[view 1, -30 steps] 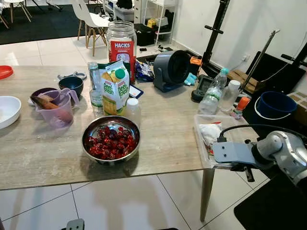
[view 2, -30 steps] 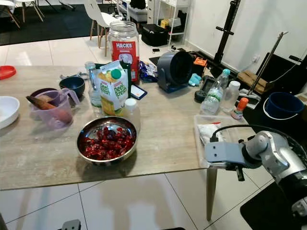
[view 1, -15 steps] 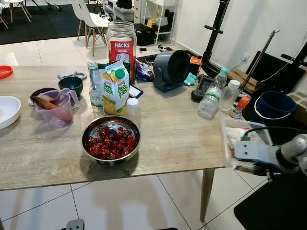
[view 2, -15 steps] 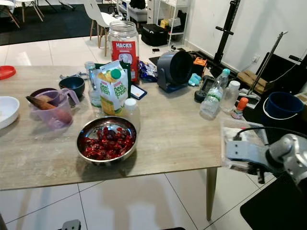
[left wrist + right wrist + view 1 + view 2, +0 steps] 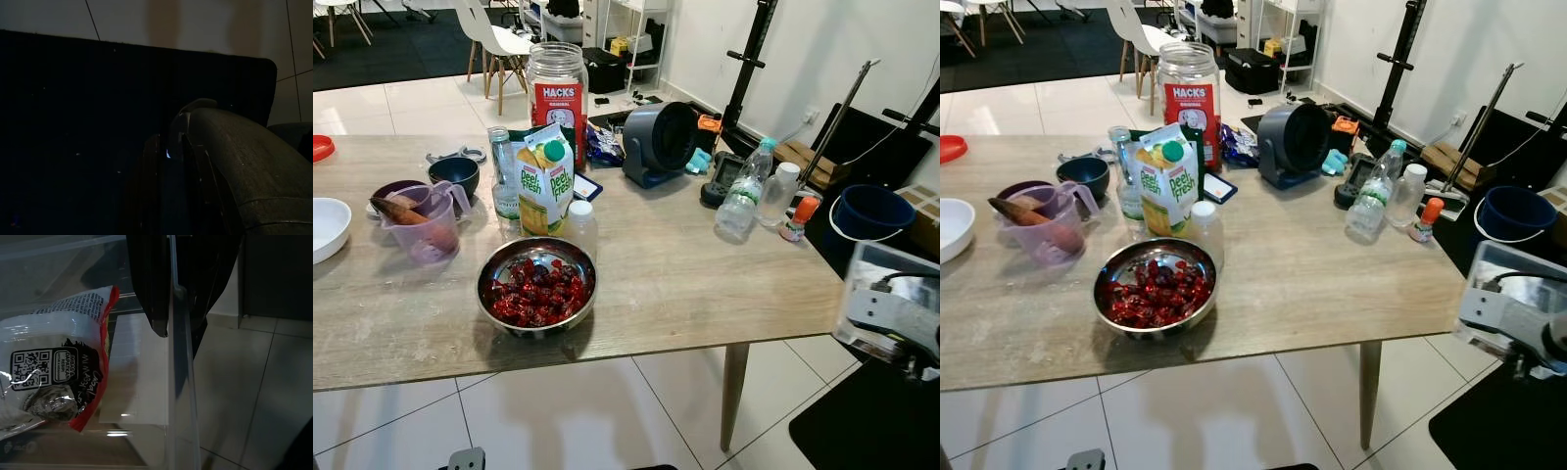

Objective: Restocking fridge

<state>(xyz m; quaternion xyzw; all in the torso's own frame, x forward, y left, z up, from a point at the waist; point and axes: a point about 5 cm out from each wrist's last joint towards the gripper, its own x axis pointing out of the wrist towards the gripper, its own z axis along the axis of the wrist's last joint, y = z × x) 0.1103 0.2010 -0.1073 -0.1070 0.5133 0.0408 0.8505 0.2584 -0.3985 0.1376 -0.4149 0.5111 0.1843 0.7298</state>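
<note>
Right gripper [image 5: 173,308]: my two black fingers are clamped on the wall of a clear plastic container [image 5: 1508,299], one finger inside, one outside. I hold it off the right end of the light wooden table [image 5: 685,284], apart from the tabletop, above the tiled floor.

Container contents: a white food packet with red edge and printed QR code [image 5: 54,377], lying against the container's bottom.

Left gripper [image 5: 168,186]: hangs in dark shade over a black mat; I cannot tell whether its fingers are apart or together.

Table, middle: steel bowl of red pieces [image 5: 537,287]; behind it a small white-capped bottle [image 5: 580,225], a yellow-green juice carton [image 5: 546,181], a tall glass jar with red label [image 5: 558,93].

Table, my left: purple measuring jug [image 5: 423,223], dark blue bowl [image 5: 453,174], white bowl [image 5: 325,227].

Table, far right: clear water bottle [image 5: 740,194].
</note>
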